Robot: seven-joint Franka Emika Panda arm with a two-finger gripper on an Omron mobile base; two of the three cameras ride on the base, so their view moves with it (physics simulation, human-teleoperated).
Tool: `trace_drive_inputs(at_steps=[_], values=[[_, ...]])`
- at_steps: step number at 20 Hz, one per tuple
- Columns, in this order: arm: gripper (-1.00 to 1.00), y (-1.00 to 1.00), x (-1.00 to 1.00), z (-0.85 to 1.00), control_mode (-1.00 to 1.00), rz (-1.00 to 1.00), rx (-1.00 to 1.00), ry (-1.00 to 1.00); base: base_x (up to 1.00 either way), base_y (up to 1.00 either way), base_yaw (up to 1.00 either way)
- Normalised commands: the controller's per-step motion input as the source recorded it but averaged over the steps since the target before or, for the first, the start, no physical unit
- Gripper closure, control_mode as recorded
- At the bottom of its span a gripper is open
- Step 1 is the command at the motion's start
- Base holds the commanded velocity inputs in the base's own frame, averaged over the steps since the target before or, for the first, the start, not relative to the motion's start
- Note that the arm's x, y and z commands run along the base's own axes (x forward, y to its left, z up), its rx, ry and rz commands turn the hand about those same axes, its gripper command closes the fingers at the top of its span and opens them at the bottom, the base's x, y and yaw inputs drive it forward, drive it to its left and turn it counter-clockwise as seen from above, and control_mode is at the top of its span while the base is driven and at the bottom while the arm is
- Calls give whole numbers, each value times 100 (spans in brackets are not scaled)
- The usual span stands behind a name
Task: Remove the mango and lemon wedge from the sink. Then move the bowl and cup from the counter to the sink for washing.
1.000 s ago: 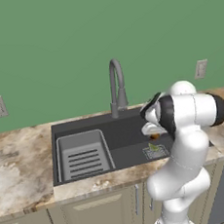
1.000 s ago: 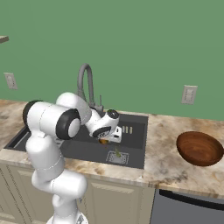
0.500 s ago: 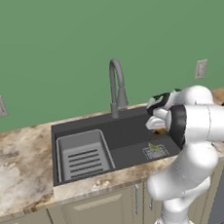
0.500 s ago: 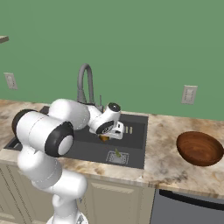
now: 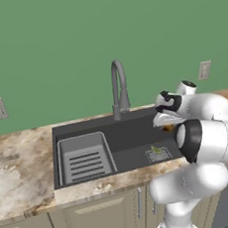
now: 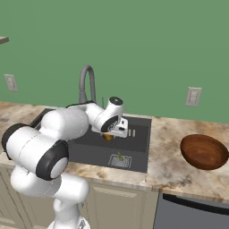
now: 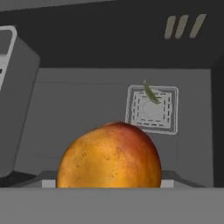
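My gripper (image 6: 112, 132) hangs over the right half of the dark sink (image 6: 139, 150), shut on the orange-brown mango (image 7: 109, 155), which is held clear of the basin floor. The mango (image 6: 108, 137) peeks out just under the hand. The fruit sits between the fingertips in the hand view. The greenish lemon wedge (image 7: 151, 92) lies on the square drain grate, and the lemon wedge (image 6: 119, 156) sits below and in front of the gripper. The reddish-brown bowl (image 6: 204, 151) rests on the counter (image 6: 170, 154) right of the sink. The cup is out of view.
A grey gooseneck faucet (image 5: 119, 85) rises behind the basin, left of the hand. A lighter slotted tray insert (image 5: 85, 159) fills the sink's left half. Wall outlets (image 6: 193, 96) sit above the marbled counter. My own elbow bulks in front of the sink's right edge.
The arm's elbow has swung outward and toward the cameras. The hand with the mango has shifted only slightly to the right over the sink. The lemon wedge and bowl have not moved.
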Motion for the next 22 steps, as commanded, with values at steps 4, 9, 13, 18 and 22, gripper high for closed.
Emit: trace_drive_inputs(at_steps=[4,9,13,18,22], values=[[100,-8,-15,46,-100,0,-14,3,0,0,0],[100,-14,-18,39,-100,0,-15,0,0,0,0],[100,-24,-16,30,-100,-1,-13,0,0,0,0],[100,-27,-8,28,-100,-5,-11,6,0,0,0],[100,-31,-3,20,-100,-7,-7,11,0,0,0]])
